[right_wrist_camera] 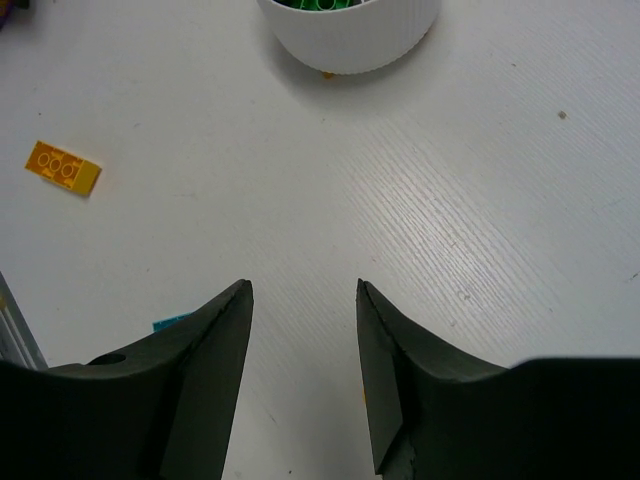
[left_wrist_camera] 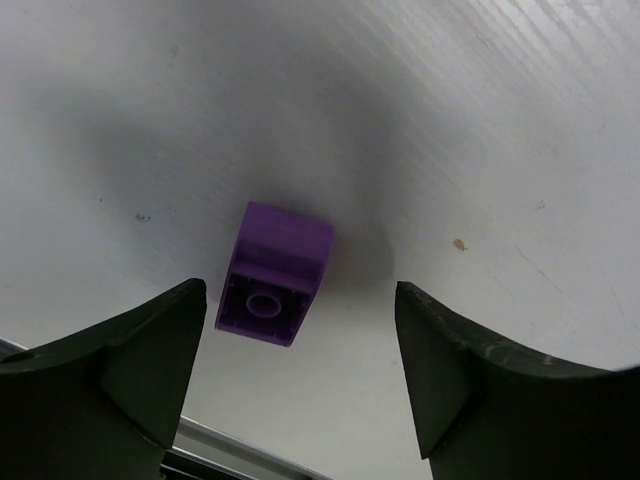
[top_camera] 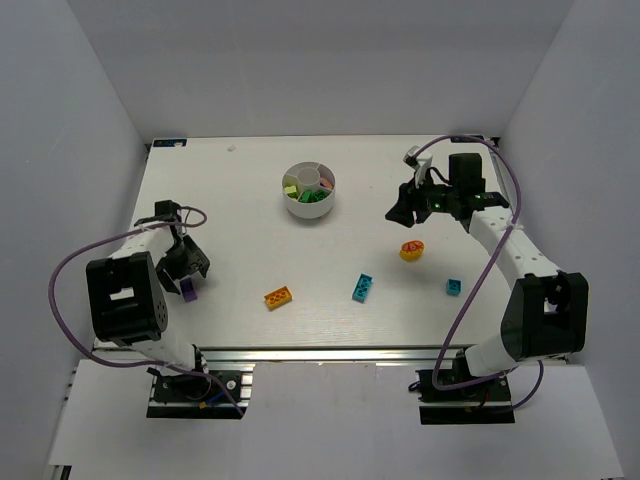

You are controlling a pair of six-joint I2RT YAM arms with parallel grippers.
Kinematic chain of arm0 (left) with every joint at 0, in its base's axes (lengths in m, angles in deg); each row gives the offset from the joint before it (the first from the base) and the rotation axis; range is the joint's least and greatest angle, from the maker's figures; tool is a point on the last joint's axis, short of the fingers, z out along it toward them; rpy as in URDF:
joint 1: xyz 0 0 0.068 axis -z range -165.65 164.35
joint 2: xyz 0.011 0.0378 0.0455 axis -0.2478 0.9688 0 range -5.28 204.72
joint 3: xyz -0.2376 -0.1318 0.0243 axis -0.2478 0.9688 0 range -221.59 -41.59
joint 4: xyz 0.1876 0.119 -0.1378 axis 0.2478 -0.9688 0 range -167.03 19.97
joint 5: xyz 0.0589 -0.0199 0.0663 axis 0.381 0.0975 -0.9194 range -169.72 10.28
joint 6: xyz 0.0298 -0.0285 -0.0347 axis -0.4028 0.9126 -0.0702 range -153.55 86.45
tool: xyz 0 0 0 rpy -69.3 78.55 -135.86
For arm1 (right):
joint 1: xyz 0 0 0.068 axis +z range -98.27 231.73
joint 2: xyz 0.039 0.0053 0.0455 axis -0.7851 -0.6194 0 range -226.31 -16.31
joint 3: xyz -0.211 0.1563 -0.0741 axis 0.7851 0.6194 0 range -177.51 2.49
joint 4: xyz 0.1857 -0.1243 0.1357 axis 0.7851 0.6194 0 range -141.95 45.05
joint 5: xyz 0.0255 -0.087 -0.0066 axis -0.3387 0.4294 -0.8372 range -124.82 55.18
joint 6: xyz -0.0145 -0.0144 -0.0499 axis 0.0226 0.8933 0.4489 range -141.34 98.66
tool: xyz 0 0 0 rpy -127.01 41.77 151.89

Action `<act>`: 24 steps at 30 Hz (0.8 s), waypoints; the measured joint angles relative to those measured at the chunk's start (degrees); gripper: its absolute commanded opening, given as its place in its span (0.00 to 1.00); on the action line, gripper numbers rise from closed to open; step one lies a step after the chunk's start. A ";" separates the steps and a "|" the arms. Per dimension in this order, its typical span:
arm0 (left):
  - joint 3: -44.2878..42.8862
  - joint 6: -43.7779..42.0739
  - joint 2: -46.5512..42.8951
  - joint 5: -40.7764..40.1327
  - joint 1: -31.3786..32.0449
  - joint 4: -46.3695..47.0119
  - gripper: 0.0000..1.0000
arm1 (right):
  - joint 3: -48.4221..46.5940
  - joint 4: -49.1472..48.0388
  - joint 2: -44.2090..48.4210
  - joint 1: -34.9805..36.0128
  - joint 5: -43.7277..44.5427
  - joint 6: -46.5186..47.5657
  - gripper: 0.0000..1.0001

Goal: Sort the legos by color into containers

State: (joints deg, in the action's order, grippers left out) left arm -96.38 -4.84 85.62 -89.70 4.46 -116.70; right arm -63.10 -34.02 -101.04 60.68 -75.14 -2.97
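While the left tool (left_wrist_camera: 300, 300) hangs released over the near-left corner of the counter (top_camera: 240, 230), the purple brick (left_wrist_camera: 272, 285) lies directly below it, between the two spread fingers (left_wrist_camera: 150, 350) and closer to the left one than the right. In the left wrist view the brick seems tipped, its hollow underside turned toward the camera. Its longer side appears to run away from the camera, across the line along which the fingers would close, so a straight descent and squeeze looks workable, perhaps after a slight shift toward the brick's side. The left arm is plainly the nearer one to this brick. The right tool (right_wrist_camera: 302, 290) is also released and holds nothing, poised above bare counter toward the far-right corner, facing the bowl (right_wrist_camera: 350, 40). That bowl stands near the middle of the far edge, well apart from the purple brick. Green pieces (top_camera: 310, 197) fill its nearest wedge, a lime piece (top_camera: 291, 187) sits in the left wedge and something pinkish (top_camera: 325, 183) in the right one. No purple is visible inside. Loose along the near edge lie an orange-yellow brick (top_camera: 278, 296), a cyan brick (top_camera: 362, 287), a smaller cyan brick (top_camera: 454, 286) and a round yellow-orange piece (top_camera: 411, 250).
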 measured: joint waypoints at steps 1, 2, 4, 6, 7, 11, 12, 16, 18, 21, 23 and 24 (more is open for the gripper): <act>0.02 -0.20 0.61 0.42 -0.26 0.42 0.82 | 0.00 0.00 0.00 -0.04 -0.17 0.00 0.52; 0.07 -0.42 1.03 0.68 -0.46 0.74 0.80 | 0.00 0.00 0.02 -0.13 -0.33 0.00 0.52; 0.07 -1.05 1.99 1.29 -0.96 1.44 0.73 | 0.00 -0.02 0.02 -0.37 -0.52 0.00 0.52; 0.09 -1.49 2.78 1.75 -1.44 2.05 0.70 | 0.00 -0.02 0.02 -0.72 -0.68 -0.04 0.52; 0.09 -1.77 3.17 2.40 -1.75 2.29 0.64 | 0.00 -0.02 0.02 -0.90 -0.79 -0.04 0.52; 0.39 -2.32 3.37 4.90 -2.51 3.39 0.47 | 0.00 -0.02 0.02 -1.53 -1.25 -0.31 0.51; 0.44 -2.40 3.32 5.25 -2.64 3.54 0.41 | 0.00 -0.02 0.02 -1.68 -1.31 -0.37 0.51; 0.72 -3.02 2.49 8.57 -2.75 3.96 0.14 | 0.00 0.00 0.02 -2.03 -1.62 -0.61 0.50; 1.05 -3.43 1.03 11.93 -2.51 4.46 0.02 | 0.00 -0.02 0.02 -2.10 -1.70 -0.68 0.48; 2.58 -3.72 -4.04 22.97 -1.66 9.14 0.00 | 0.00 -0.04 0.02 -2.14 -1.75 -0.50 0.32; 4.50 -1.55 -8.20 32.79 -0.20 16.63 0.00 | 0.00 -0.13 0.02 -2.12 -1.73 -0.28 0.07; 5.29 -0.20 -9.38 36.41 1.07 20.59 0.00 | 0.00 -0.17 0.00 -2.12 -1.73 -0.15 0.01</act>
State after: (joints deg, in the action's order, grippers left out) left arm -91.09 -5.04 76.24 -53.29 5.53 -96.11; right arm -63.10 -34.19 -101.04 58.56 -76.86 -3.12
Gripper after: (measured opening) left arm 0.471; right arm 0.136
